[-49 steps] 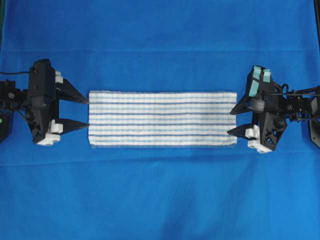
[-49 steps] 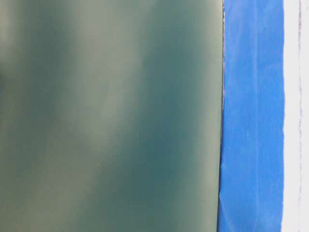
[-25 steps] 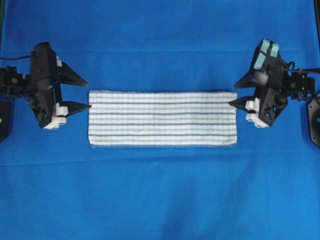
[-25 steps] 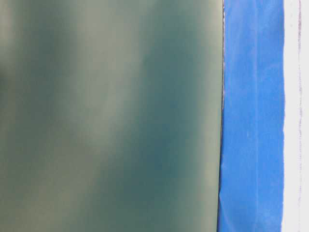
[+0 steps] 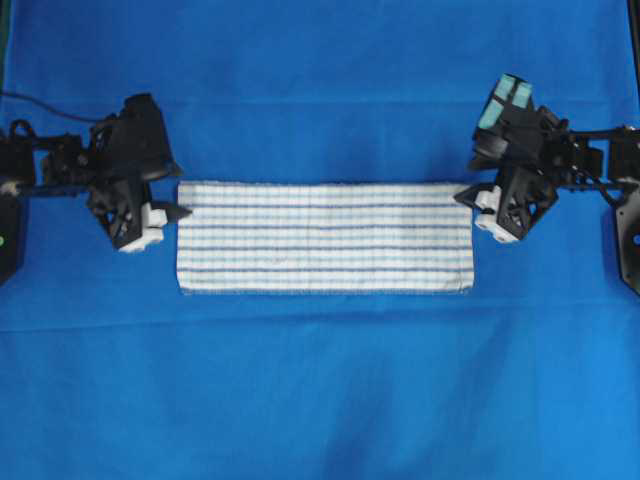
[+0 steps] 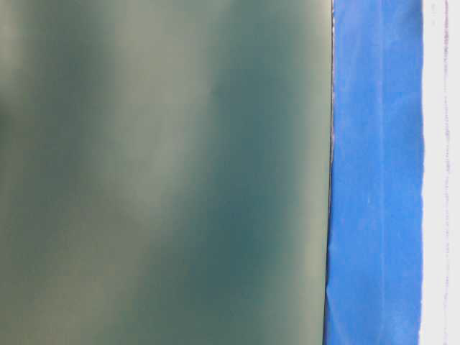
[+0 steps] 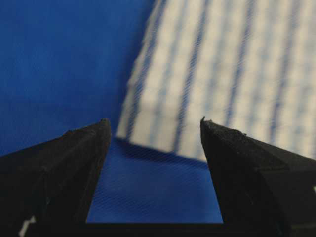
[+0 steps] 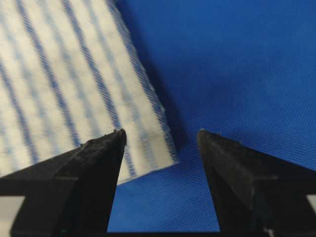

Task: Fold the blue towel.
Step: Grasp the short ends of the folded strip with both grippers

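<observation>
The blue towel [image 5: 325, 237], white with thin blue stripes, lies flat as a long folded strip in the middle of the overhead view. My left gripper [image 5: 183, 191] stands open at its far-left corner, just off the short edge. The left wrist view shows that towel corner [image 7: 222, 74] ahead of the open left gripper [image 7: 153, 121], with bare cloth between the fingers. At the far-right corner my right gripper [image 5: 462, 181] is open. Seen from the right wrist, the towel corner [image 8: 64, 84] reaches the gap of the open right gripper [image 8: 160, 131], beside the left fingertip [image 8: 111, 143].
A large plain blue cloth [image 5: 320, 390] covers the whole table under the towel. The table-level view is filled by a blurred grey-green surface [image 6: 165, 172] with a strip of blue cloth [image 6: 374, 172] at its right.
Both grippers have moved from the middle of the towel's short ends toward its far corners and closer in, tilting down. The towel has not moved.
</observation>
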`<state>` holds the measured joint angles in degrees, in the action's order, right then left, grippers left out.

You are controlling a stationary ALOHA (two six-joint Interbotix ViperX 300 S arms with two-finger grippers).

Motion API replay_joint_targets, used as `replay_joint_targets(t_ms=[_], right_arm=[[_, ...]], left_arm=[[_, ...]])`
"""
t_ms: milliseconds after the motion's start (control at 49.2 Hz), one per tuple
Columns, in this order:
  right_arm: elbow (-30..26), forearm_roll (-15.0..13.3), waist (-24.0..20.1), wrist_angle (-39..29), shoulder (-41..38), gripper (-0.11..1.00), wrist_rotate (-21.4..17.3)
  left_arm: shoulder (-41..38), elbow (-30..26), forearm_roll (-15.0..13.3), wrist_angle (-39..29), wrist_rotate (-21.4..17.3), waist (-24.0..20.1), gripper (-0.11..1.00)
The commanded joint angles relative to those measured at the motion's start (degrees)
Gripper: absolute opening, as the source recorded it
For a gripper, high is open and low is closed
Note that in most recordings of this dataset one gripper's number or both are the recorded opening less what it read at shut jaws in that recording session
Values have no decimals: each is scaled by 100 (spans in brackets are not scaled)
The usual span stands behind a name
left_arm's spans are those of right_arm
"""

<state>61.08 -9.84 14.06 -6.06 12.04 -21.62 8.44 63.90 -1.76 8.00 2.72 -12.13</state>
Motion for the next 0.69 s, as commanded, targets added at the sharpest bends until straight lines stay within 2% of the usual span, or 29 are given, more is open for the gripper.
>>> replay_joint_targets(t_ms=[0, 305, 427, 467, 528, 630, 671], right_arm=[[-97, -26, 70, 123, -229, 65, 18], [-105, -123, 202, 360, -475, 65, 26], [-114, -185, 193, 343, -475, 60, 35], [-114, -193, 185, 343, -475, 55, 44], [-123, -237, 158, 352, -475, 41, 53], [-114, -246, 132, 360, -466, 9, 62], [-114, -255, 123, 360, -448, 3, 62]], left_arm=[[-167, -132, 0, 44, -9, -70, 68], [-272, -149, 0, 35, 0, -105, 67], [-264, -167, 9, -26, 26, -176, 66], [-264, -185, 0, -79, 26, -185, 63], [-290, -220, 0, -158, 26, -176, 54], [-299, -264, 0, -334, 0, -176, 27], [-308, -272, 0, -378, -9, -176, 18]])
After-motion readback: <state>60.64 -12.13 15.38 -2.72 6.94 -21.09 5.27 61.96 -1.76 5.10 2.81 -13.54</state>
